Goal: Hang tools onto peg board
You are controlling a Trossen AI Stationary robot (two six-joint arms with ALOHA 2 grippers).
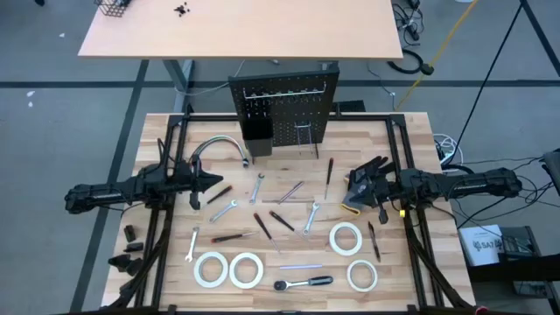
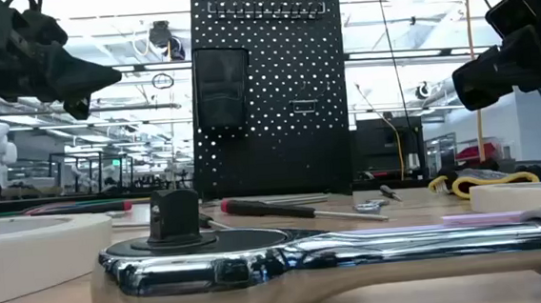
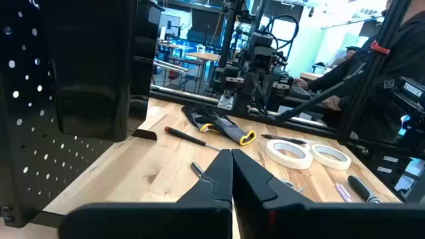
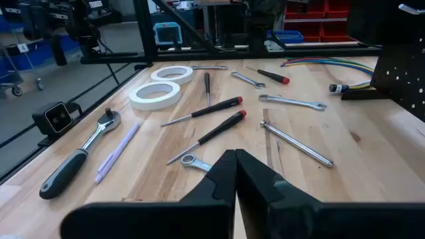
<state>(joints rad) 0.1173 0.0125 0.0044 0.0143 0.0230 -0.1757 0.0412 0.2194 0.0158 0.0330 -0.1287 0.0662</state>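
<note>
The black peg board (image 1: 284,109) stands upright at the table's far middle with a small black bin (image 1: 256,131) on it; it also shows in the low view (image 2: 271,85). Silver wrenches (image 1: 225,210), screwdrivers (image 1: 280,219), a black-handled ratchet (image 1: 302,283) and white tape rolls (image 1: 247,269) lie flat on the table. My left gripper (image 1: 214,182) is shut and empty, above the table's left middle. My right gripper (image 1: 354,184) is shut and empty, above the right middle. Both hover clear of the table in the low view.
A curved red, green, blue and yellow cable bundle (image 1: 219,147) lies in front of the peg board's left side. A black-and-yellow flat object (image 1: 352,207) lies below my right gripper. A second light table (image 1: 245,26) stands beyond the peg board. Bare wood shows between the grippers.
</note>
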